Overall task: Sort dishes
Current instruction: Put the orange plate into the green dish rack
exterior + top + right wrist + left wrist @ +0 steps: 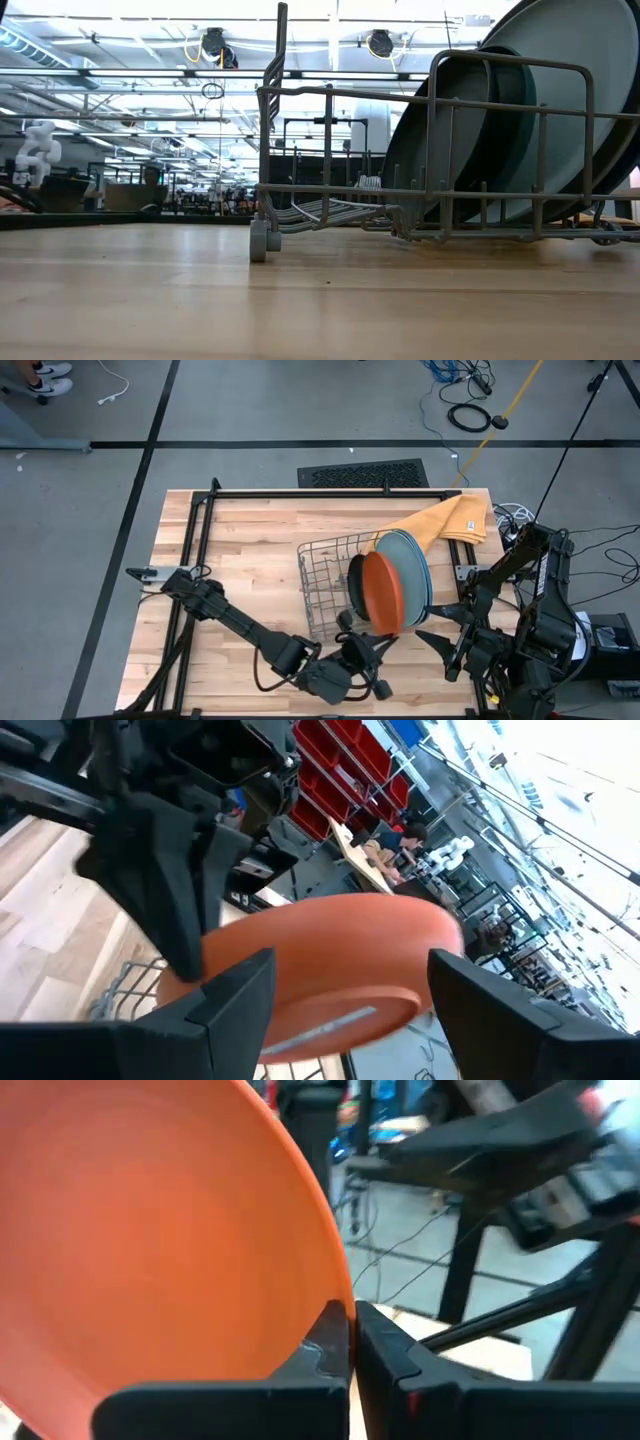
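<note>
One orange-red plate (383, 593) is held on edge in the air above the wire rack (325, 578), its rim clamped in the left gripper (362, 643). Behind it I count four more plates racked. Right gripper (452, 630), fingers spread wide, waits just beside, holding nothing.

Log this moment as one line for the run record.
left gripper: shut on orange-red plate | right gripper: open beside it | plate: over dish rack
</note>
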### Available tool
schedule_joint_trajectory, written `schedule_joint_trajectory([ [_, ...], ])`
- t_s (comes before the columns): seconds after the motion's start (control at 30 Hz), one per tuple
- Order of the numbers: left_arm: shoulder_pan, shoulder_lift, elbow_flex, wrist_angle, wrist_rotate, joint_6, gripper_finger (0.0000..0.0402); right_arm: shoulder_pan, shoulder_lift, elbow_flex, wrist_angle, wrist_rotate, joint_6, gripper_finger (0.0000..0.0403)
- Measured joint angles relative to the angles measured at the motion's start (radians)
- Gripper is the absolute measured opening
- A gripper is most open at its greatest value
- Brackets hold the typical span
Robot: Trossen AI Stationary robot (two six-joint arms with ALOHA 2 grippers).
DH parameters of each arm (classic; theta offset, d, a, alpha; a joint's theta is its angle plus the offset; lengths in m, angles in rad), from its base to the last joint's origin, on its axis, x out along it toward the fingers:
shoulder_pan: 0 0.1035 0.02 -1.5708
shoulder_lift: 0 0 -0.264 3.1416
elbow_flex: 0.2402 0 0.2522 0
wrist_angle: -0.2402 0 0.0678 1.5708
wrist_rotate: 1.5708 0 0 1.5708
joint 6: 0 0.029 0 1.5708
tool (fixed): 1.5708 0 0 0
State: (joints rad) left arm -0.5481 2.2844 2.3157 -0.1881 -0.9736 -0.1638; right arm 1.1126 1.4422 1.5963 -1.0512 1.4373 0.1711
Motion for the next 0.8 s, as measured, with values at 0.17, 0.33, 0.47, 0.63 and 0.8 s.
schedule_joint_trajectory([
  [0.17,-0.001,-0.001,-0.019,-0.068,-0.027,-0.101,0.0,0.0,0.0,0.0,0.0,-0.004,0.0,0.0254],
  [0.33,-0.003,-0.001,-0.119,0.064,-0.017,-0.116,0.0,0.002,0.0,0.0,-0.001,-0.026,0.002,0.0254],
  [0.47,-0.007,-0.001,-0.268,0.35,0.016,-0.02,0.0,0.002,0.0,0.0,-0.001,-0.03,0.01,0.0254],
  [0.63,-0.01,-0.067,-0.483,0.551,-0.005,-0.029,0.0,0.002,0.0,0.0,-0.001,-0.056,0.019,0.0254],
  [0.8,0.011,-0.149,-0.703,0.728,-0.01,-0.116,0.0,0.002,0.0,0.0,0.0,-0.059,0.027,0.0254],
])
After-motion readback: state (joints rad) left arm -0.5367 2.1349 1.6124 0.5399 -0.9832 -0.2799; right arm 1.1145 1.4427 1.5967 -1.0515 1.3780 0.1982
